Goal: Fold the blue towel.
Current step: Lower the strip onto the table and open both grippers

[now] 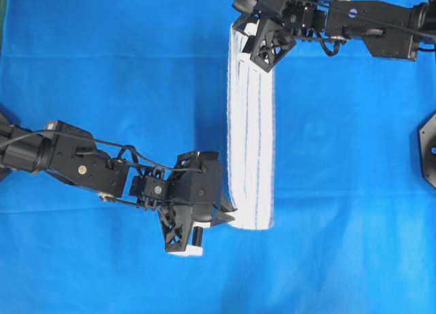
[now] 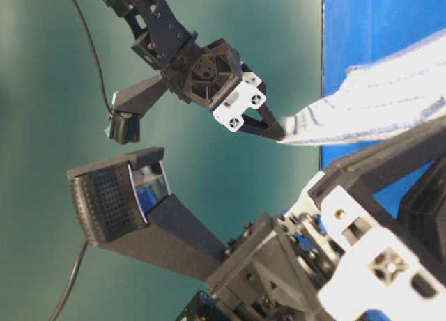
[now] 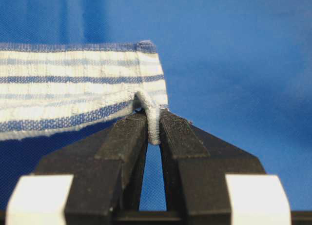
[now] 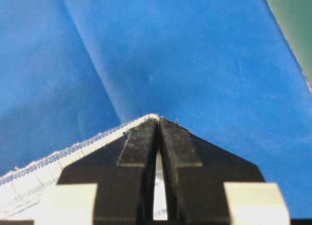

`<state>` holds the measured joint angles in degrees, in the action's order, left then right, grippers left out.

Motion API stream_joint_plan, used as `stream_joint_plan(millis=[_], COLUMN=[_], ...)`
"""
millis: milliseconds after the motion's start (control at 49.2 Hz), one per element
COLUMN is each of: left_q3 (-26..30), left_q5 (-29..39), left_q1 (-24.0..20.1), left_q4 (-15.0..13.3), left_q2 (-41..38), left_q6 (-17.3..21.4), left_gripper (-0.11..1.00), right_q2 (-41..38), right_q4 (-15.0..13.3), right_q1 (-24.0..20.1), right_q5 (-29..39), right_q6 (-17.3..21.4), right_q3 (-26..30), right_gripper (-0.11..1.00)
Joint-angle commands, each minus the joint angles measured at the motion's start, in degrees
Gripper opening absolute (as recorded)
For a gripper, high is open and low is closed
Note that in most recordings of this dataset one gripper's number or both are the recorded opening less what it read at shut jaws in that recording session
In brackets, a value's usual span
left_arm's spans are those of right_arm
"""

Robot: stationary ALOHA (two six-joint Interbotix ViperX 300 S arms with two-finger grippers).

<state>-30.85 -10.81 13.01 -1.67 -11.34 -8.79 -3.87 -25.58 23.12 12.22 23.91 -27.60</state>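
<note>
Two-armed fold of the blue-striped white towel [image 1: 251, 123], both corners pinched.
The left tool [image 3: 153, 132] and right tool [image 4: 158, 125] are each clenched on a towel corner; the cloth spans between them as a narrow band above the blue-covered desk [image 1: 102, 75]. Best carried level and taut, both corners set down together.

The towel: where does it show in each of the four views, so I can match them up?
Overhead: towel, a narrow upright strip right of centre.
Table-level: towel at the right, stretched out from a gripper.
Left wrist: towel at upper left, its corner pinched by the left gripper.
Right wrist: towel at lower left, its corner in the right gripper.
Shared landmark: the blue table cover.
</note>
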Motion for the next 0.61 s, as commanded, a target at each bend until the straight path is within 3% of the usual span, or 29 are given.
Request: stream_joint_plan(millis=[0,142,203,407,468,590], left_q3=[0.79,0.79,0.70,-0.62,-1.32,-2.72], left_q5=[-0.53,-0.35,-0.09,5.71,9.32,14.50], left_q1=[0.00,-0.35,-0.35,-0.35,-0.35,-0.88], left_q4=[-0.18,-0.18,-0.18,-0.18,-0.09,0.00], left_q2=[1.85,1.85,1.93,5.01,7.21,11.60], left_q6=[0.00,0.00,0.09,0.09,0.09,0.18], left_gripper=[0.05,0.06,0.15,0.73,0.80,0.74], right_q2=[0.79,0.79,0.88,2.81,4.48,9.32], right_q4=[-0.18,-0.18,-0.18,-0.26,-0.26,-0.26], right_q1=[0.09,-0.09,-0.18,-0.44,-0.44,-0.53], right_q5=[0.35,0.79,0.79,1.32,1.32,0.97], right_q6=[0.00,0.09,0.09,-0.18,-0.26,-0.18], right_q3=[0.97,0.88,0.97,0.00,-0.97,-4.31], right_gripper=[0.02,0.03,0.08,0.65,0.65,0.58])
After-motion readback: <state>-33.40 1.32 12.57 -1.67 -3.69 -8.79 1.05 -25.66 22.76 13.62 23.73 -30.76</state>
